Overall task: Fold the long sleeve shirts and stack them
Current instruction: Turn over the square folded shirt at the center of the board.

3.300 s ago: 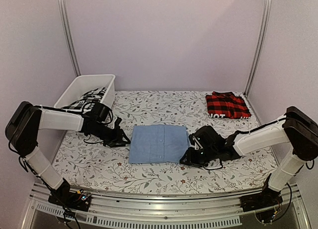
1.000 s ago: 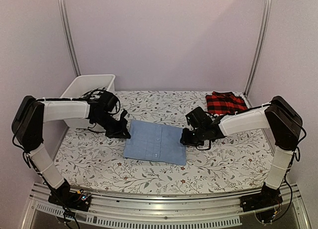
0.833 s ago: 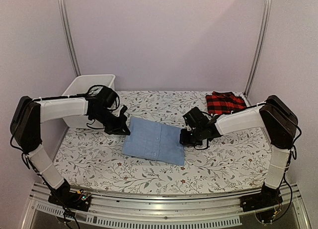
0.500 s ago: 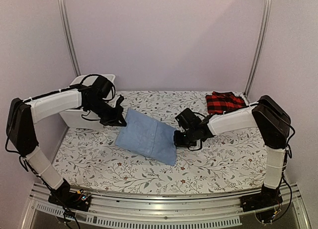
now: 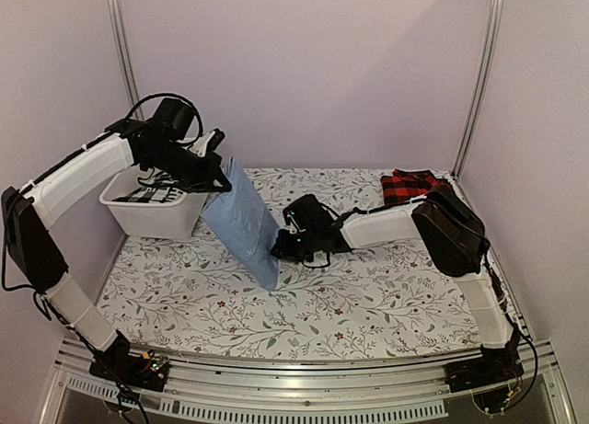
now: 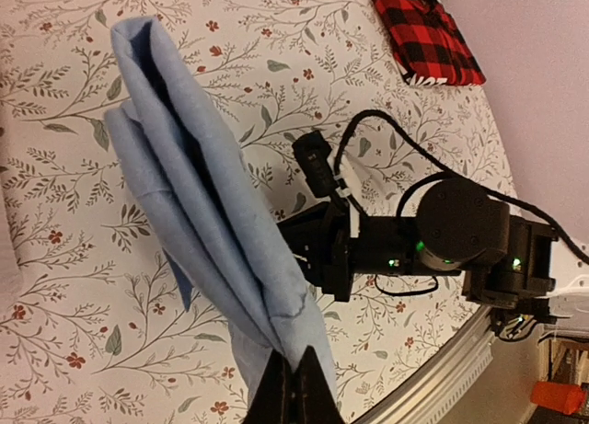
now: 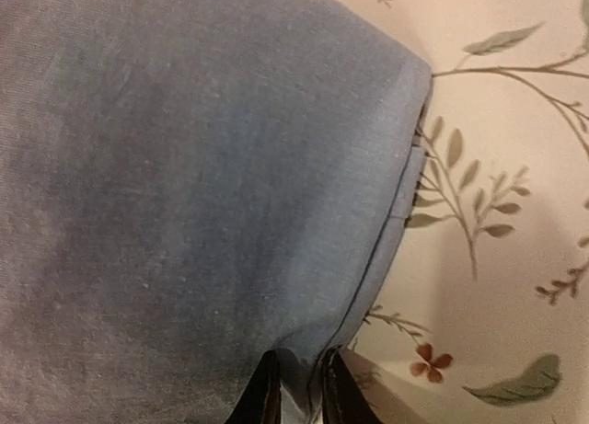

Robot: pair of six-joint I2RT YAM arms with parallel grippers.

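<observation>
Lifted off the tabletop (image 5: 368, 291), where it lay flat a second ago, the folded light blue shirt (image 5: 244, 223) now hangs steeply tilted just right of the white bin (image 5: 152, 220), its top corner above the bin's rim and its low corner down near the floral surface. At that top corner, beside the bin's right wall, the left tool (image 5: 219, 180) has its fingers pinched fully together on the shirt's edge, the layers fanning out below it in the wrist view. Further right of the bin, the right tool (image 5: 276, 249) grips the shirt's lower side edge, its jaws nearly closed with a fold of blue cloth caught between them. The red-and-black plaid shirt (image 5: 411, 185) lies folded well to the right of the bin, at the far right corner. Black-and-white cloth (image 5: 147, 194) sits inside the bin.
</observation>
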